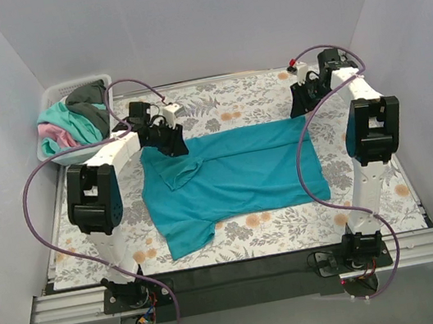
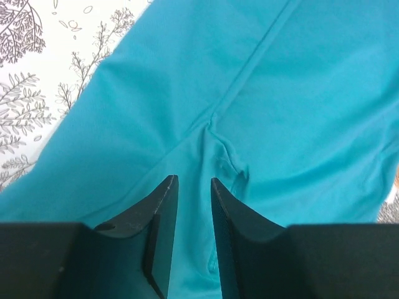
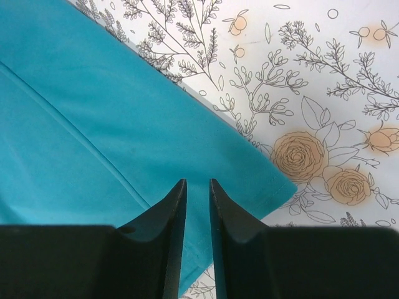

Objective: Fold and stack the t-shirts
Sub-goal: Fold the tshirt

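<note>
Teal t-shirt (image 1: 232, 180) lies spread mid-tabletop (image 1: 256, 97), long side running left-right between the two arms. One sleeve (image 1: 189, 237) sticks out at the near-left corner. The other sleeve (image 1: 181, 172) lies folded over the body near the left hand.

Left hand (image 1: 170, 141) is at the shirt's far-left corner, right hand (image 1: 304, 102) at the far-right corner.

Only the top view shows the rest. A white basket (image 1: 51, 94) sits in the far-left corner, off the shirt, holding a mint-green shirt (image 1: 56, 122), a pink shirt (image 1: 59, 141) and a dark grey shirt (image 1: 88, 100) in a heap, not folded.

Left wrist view adds detail the top view lacks. The left hand (image 2: 194, 180) has its fingers nearly together, a thin slot between them, with teal cloth (image 2: 299, 93) below the slot. A pucker (image 2: 218, 140) with creases runs right up to the tips, but the hand is above the shirt, not pinching it. Floral print shows at upper left.

Right wrist view: the right hand (image 3: 197, 182) shows the same narrow slot, over the teal cloth (image 3: 81, 124) just inside a hemmed corner (image 3: 274, 184). The cloth there lies flat with no wrinkles. I can't tell whether it has hold of the shirt or only sits above it. The top view is too coarse to settle it.
</note>
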You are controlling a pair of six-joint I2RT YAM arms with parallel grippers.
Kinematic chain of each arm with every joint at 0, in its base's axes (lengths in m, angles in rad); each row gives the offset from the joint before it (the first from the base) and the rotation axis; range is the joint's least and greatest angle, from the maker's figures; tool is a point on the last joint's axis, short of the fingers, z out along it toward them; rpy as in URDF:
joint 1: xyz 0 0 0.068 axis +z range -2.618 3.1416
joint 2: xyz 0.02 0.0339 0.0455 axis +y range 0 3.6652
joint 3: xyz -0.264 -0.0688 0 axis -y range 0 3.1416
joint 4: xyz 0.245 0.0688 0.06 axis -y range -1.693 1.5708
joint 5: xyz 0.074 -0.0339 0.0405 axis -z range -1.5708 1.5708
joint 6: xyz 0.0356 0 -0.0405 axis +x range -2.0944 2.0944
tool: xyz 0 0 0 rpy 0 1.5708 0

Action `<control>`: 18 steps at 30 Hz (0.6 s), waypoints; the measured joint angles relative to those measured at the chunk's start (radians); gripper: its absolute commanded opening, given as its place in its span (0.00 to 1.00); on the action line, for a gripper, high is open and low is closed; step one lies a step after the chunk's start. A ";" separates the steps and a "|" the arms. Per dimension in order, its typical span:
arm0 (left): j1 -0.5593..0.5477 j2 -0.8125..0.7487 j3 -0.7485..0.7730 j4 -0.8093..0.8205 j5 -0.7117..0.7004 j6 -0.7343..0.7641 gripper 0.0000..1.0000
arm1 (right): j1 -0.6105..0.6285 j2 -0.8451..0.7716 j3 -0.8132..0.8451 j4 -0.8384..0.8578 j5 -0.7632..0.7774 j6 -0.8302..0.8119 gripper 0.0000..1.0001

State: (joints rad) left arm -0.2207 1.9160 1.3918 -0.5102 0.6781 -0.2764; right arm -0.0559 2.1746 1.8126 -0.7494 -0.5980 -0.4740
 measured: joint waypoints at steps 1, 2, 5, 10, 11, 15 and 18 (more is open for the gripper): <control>-0.007 0.010 0.006 0.010 -0.008 -0.008 0.26 | 0.002 0.003 0.006 0.001 0.001 0.001 0.23; -0.017 0.024 0.013 0.021 -0.016 -0.013 0.25 | 0.004 0.006 0.009 0.002 0.001 0.003 0.23; -0.058 0.064 0.017 0.037 -0.038 -0.024 0.25 | 0.005 0.017 0.011 0.003 0.006 0.006 0.22; -0.137 0.100 0.005 0.032 -0.067 -0.027 0.24 | 0.006 0.044 0.011 0.003 0.022 0.008 0.21; -0.149 0.102 0.000 0.030 -0.068 -0.027 0.24 | 0.007 0.048 0.011 0.003 0.024 0.009 0.21; -0.172 0.102 -0.019 -0.009 -0.068 -0.025 0.27 | 0.014 0.055 0.011 0.003 0.032 0.011 0.21; -0.161 0.088 -0.026 -0.040 -0.070 -0.025 0.34 | 0.019 0.055 0.011 0.003 0.036 0.011 0.21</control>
State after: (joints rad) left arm -0.3813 2.0037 1.3659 -0.5507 0.6079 -0.3012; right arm -0.0372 2.2299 1.8233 -0.7460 -0.5617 -0.4625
